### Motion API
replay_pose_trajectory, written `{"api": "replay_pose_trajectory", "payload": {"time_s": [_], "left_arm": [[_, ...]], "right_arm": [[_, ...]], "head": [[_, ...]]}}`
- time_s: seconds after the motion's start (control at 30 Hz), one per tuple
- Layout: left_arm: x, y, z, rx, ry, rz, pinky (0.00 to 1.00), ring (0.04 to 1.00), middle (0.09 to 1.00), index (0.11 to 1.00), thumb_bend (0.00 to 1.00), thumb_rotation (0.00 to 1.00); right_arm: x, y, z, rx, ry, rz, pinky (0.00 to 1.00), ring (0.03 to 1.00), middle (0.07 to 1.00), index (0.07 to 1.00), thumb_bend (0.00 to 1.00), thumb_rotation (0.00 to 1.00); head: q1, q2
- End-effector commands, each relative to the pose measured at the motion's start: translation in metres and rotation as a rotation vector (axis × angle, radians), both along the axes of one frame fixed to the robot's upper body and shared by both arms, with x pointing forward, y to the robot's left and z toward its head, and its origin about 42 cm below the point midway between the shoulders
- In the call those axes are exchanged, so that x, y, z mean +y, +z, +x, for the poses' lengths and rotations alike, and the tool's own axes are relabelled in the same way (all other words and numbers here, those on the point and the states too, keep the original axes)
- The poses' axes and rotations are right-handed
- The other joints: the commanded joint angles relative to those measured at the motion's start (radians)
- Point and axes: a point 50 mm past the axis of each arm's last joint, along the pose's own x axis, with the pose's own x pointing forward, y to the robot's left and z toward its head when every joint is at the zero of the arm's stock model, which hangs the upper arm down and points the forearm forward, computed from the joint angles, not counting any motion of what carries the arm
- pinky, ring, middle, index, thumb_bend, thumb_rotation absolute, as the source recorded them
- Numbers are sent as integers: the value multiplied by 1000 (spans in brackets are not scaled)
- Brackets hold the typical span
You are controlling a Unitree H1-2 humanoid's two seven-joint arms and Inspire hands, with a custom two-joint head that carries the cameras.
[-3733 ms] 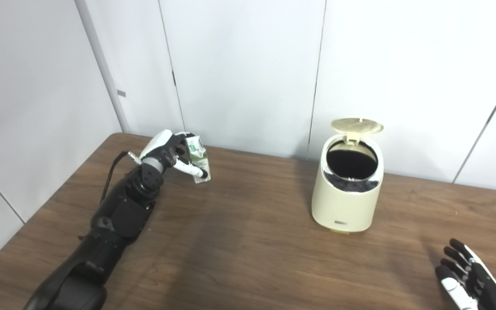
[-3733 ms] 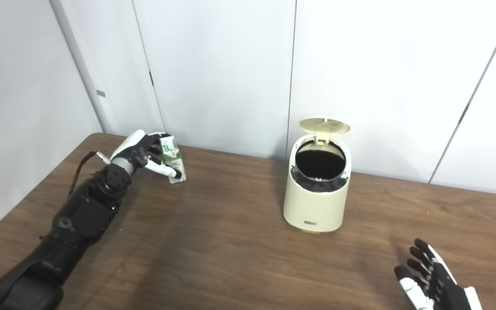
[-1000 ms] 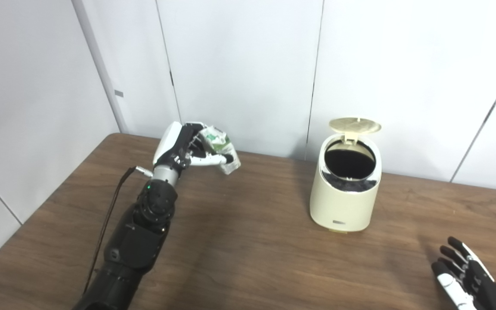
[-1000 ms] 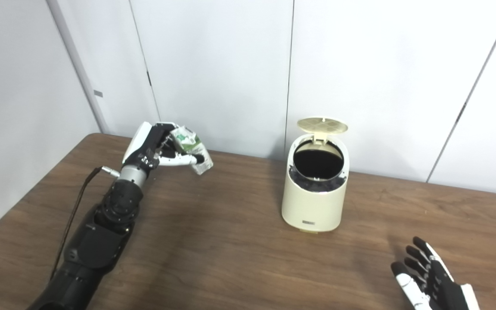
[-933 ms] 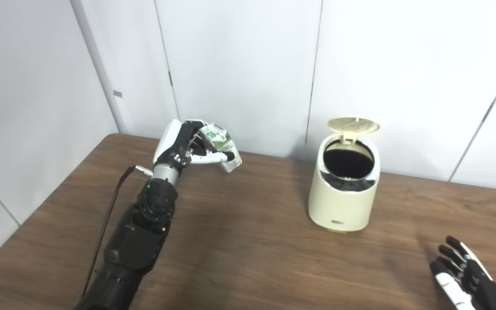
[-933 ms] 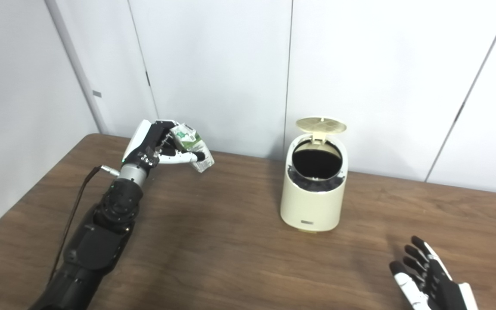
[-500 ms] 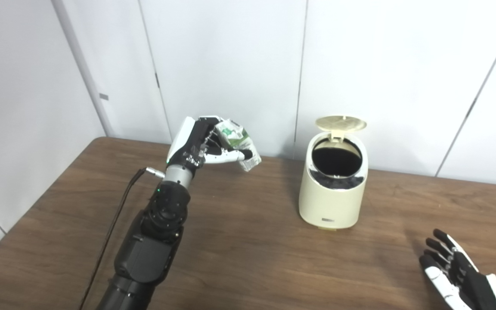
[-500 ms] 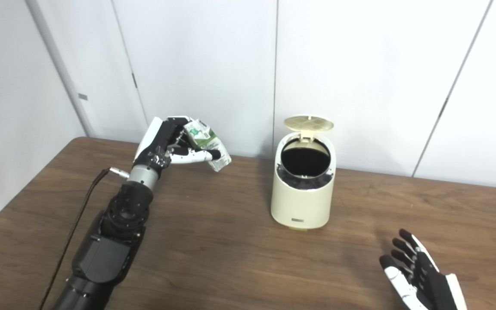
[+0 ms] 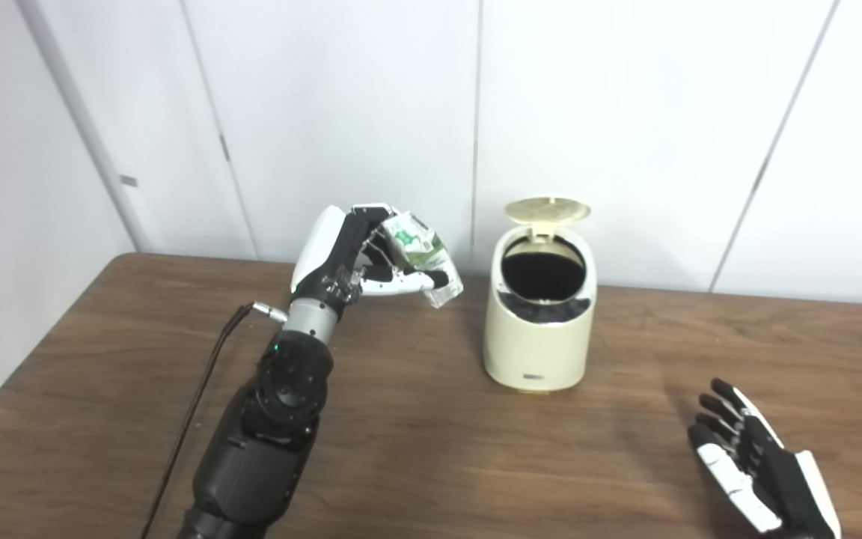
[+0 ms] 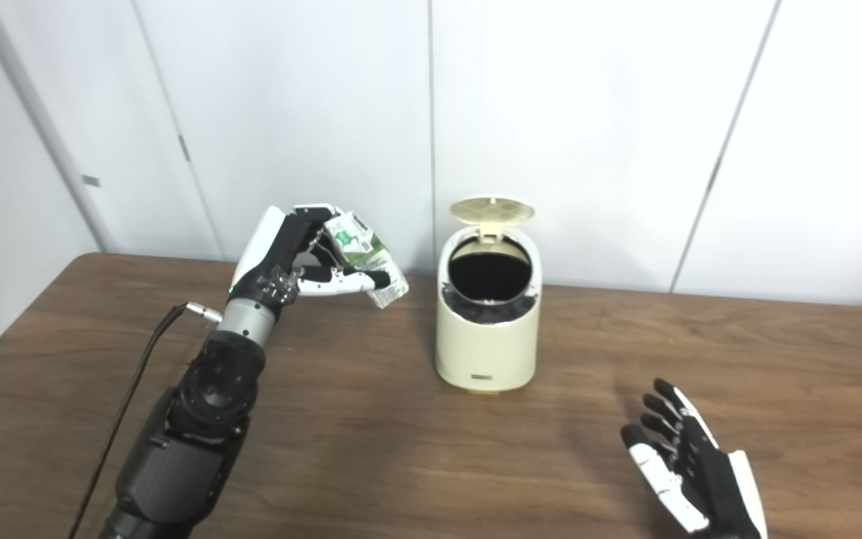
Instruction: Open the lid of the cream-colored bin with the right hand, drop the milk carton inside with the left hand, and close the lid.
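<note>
One step of three looks done so far, the way I read it. Going left to right: the left robot hand (image 9: 360,254) has its fingers wrapped around the milk carton (image 9: 423,258), holding it tilted up in the air just left of the bin (image 9: 538,329), not over the opening yet. The bin sits on the table (image 9: 416,449) with its lid (image 9: 548,210) flipped up at the back, dark inside showing. Over at the bottom right, the right robot hand (image 9: 764,475) is empty with fingers spread, well away from the bin. What's left: get the carton above the opening, let go, shut the lid.
</note>
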Motion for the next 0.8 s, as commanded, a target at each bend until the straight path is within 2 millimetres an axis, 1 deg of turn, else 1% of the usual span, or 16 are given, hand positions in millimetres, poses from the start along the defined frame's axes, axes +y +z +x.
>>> {"api": "replay_pose_trajectory", "payload": {"time_s": [0.0, 0.1, 0.3, 0.4, 0.53, 0.67, 0.77], "left_arm": [[-13, 39, 1, -149, -41, -1, 421, 456, 512, 468, 503, 0], [-21, 44, 1, -169, -61, -11, 414, 452, 510, 471, 503, 0], [-40, 54, 0, -201, -94, -23, 417, 453, 501, 479, 504, 0], [-46, 59, 1, -218, -104, -21, 411, 447, 499, 484, 504, 0], [-53, 66, 1, -239, -115, -22, 411, 447, 495, 486, 504, 0], [-59, 73, 0, -263, -132, -27, 411, 451, 497, 483, 504, 0], [-62, 78, 1, -285, -142, -23, 412, 451, 501, 480, 503, 0]], "right_arm": [[6, 6, 3, -44, 22, -9, 727, 830, 861, 887, 507, 668], [7, 6, 4, -47, 24, -20, 726, 831, 863, 888, 512, 680], [10, 3, 5, -43, 24, -15, 711, 822, 862, 891, 520, 668], [11, 3, 5, -37, 22, -12, 722, 829, 866, 893, 531, 688], [12, 2, 6, -35, 19, -1, 737, 832, 870, 896, 547, 691], [12, 2, 7, -37, 15, 5, 741, 833, 871, 898, 528, 670], [12, 2, 8, -42, 12, -7, 733, 829, 867, 894, 541, 685]], "head": [[-4, 0], [-17, -3], [-35, -9], [-39, -10], [-42, -11], [-42, -13], [-43, -14]]}}
